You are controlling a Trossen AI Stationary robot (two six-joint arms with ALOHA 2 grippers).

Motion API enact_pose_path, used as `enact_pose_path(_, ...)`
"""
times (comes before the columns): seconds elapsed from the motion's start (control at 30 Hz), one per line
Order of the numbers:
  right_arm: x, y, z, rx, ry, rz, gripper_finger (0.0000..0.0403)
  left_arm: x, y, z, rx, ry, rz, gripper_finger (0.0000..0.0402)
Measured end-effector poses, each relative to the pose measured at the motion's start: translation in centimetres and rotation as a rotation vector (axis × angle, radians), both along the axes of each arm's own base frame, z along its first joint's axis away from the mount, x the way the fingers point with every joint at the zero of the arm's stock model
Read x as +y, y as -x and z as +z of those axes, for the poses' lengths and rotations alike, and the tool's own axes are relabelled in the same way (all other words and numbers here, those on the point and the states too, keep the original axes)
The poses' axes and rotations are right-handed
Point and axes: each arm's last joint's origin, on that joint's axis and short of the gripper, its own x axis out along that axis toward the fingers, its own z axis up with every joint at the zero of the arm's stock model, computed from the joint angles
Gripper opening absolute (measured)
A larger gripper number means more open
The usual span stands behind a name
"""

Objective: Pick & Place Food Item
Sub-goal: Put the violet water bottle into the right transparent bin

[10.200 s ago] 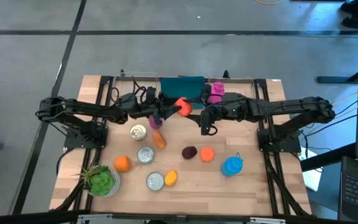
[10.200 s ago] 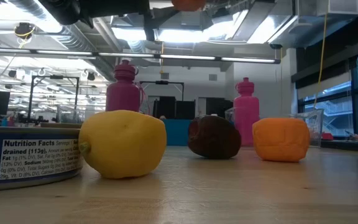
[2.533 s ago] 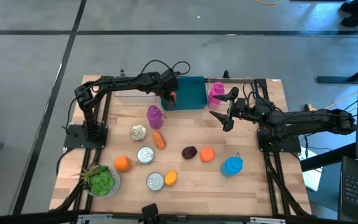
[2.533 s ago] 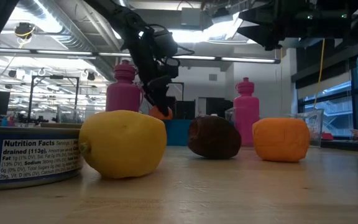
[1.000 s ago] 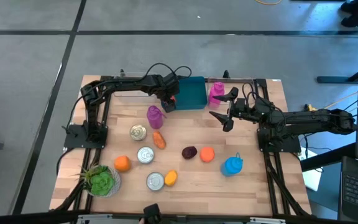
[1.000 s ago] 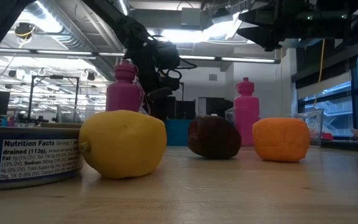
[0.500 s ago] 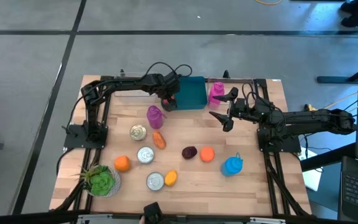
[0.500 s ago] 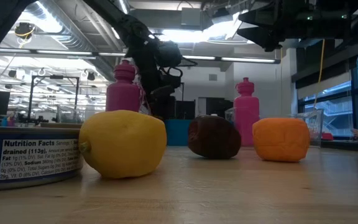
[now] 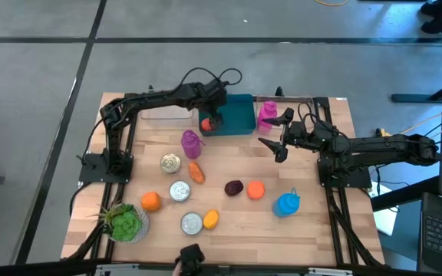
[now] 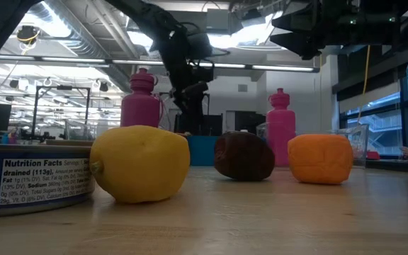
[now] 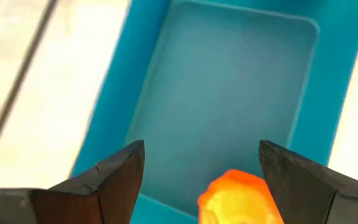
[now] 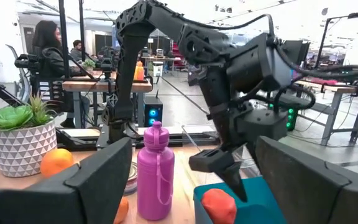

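Table (image 9: 313,230): three cans, two pink bottles, both arms' jaws apart, empty

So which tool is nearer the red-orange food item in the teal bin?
Left. The left tool hangs open just above the red-orange food item; the right tool waits off to the side.

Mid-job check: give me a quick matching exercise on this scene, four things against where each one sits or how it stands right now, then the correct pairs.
Things:
1. red-orange food item
2. left gripper
3. right gripper
4. blue bottle

Places or states:
A. open, raised off the table beside the pink bottle at the back
B. lying in the teal bin, at its left end
C. standing near the table's right front, past the orange block
D. open, just above the item in the bin

Pairs: 1-B, 2-D, 3-A, 4-C
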Motion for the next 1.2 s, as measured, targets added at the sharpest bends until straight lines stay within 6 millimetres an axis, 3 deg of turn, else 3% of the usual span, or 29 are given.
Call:
enact_pose_path(0.17,0.0,0.0,0.0,0.001,0.005,-0.001,0.0341,0.2,0.0,1.5,0.006,-0.040,0.021,0.0299)
enact_pose_path(0.63,0.0,0.0,0.2,-0.014,0.024,-0.002,0.0341,0.0,-0.1,1.9,-0.051,-0.018,0.043,0.0297)
enact_pose_path(0.97,0.0,0.0,0.4,-0.039,0.036,-0.003,0.0341,-3.7,1.7,7.7,-0.264,-0.001,-0.075,0.0297)
enact_pose_path(1.2,0.0,0.0,0.4,-0.039,0.036,-0.003,0.0341,-7.7,6.0,10.2,-0.460,-0.056,-0.094,0.0297)
